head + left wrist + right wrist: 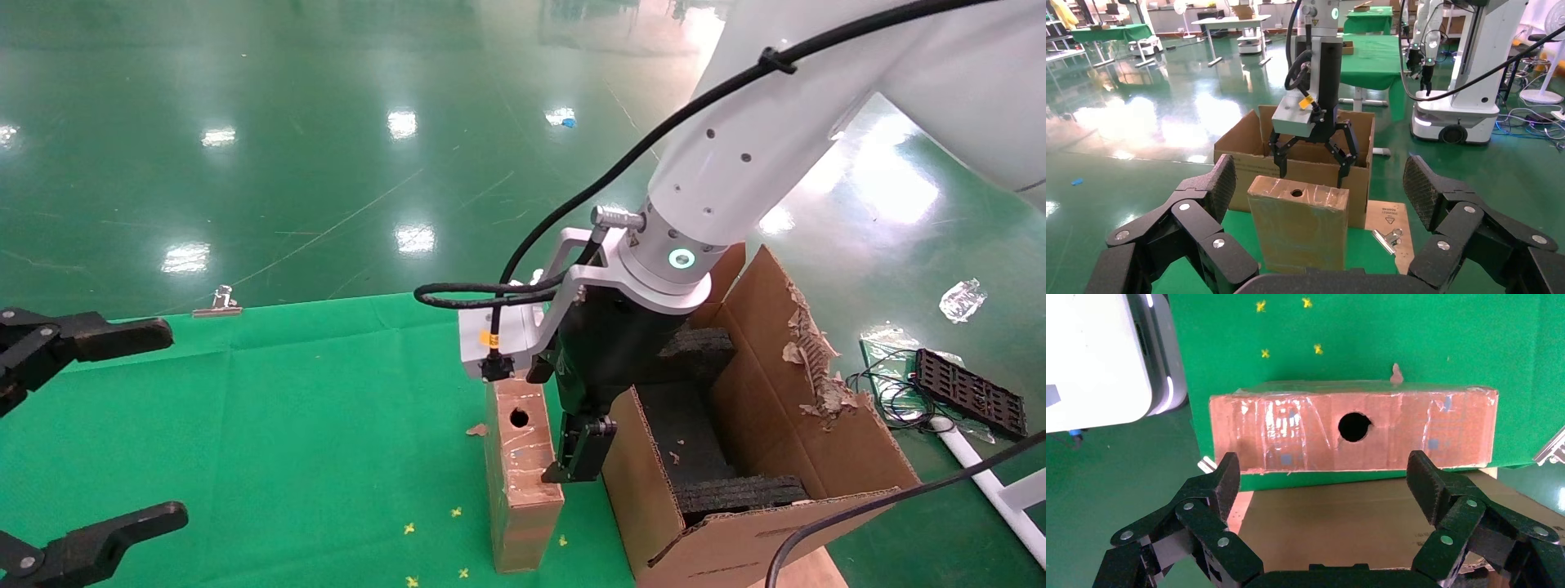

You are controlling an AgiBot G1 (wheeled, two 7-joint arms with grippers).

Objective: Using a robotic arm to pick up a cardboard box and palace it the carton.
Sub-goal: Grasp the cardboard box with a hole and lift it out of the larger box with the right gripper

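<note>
Head view shows my right tool [582, 445] spread wide between cardboard box [521, 482] and carton [805, 441], holding nothing, while my left tool [78, 433] waits wide apart.

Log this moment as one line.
right claw: open, above cardboard box | box: upright on table, ungrasped | carton: beside box | left claw: open, idle

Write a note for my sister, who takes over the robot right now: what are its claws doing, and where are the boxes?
Right gripper: open, hovering just over the top of the small slim brown cardboard box, not gripping it.
Left gripper: open, parked at the robot's left, holding nothing.
The small box stands upright on the green cloth table, beside the large brown corrugated carton with torn flaps and black foam lining.
Done: right gripper lined up above the box.
Left: close on the box, lift it, place it in the carton.
</note>
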